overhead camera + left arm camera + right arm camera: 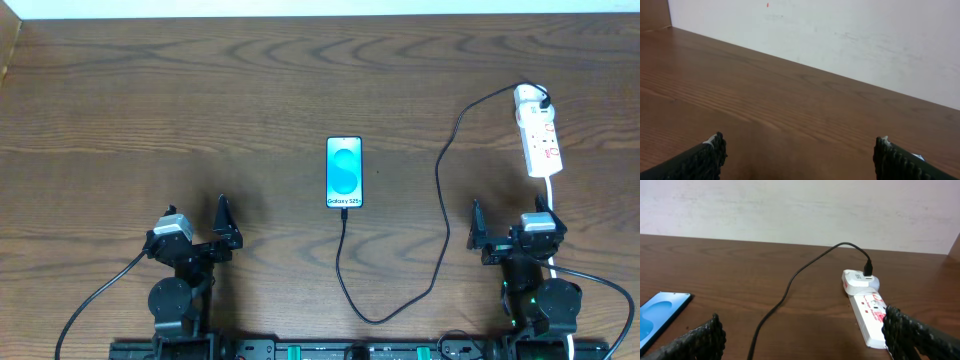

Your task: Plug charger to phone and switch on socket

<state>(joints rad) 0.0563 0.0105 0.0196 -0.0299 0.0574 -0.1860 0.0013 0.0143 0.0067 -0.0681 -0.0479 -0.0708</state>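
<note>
The phone [344, 172] lies face up at the table's middle, blue screen lit; its corner shows as the phone [660, 312] in the right wrist view. The black charger cable [440, 190] meets the phone's near edge, loops toward me, then runs up to a white adapter [860, 280] on the far end of the socket [538, 135]. The socket [867, 315] lies just ahead of my right finger [910, 332]. My right gripper [515, 220] [802, 330] is open and holds nothing. My left gripper [190, 222] [800, 152] is open over bare wood.
A white wall [840, 35] closes the table's far edge. The socket's white cord [552, 190] runs down past my right arm. The cable's loop [375, 315] lies near the front edge between the two arms.
</note>
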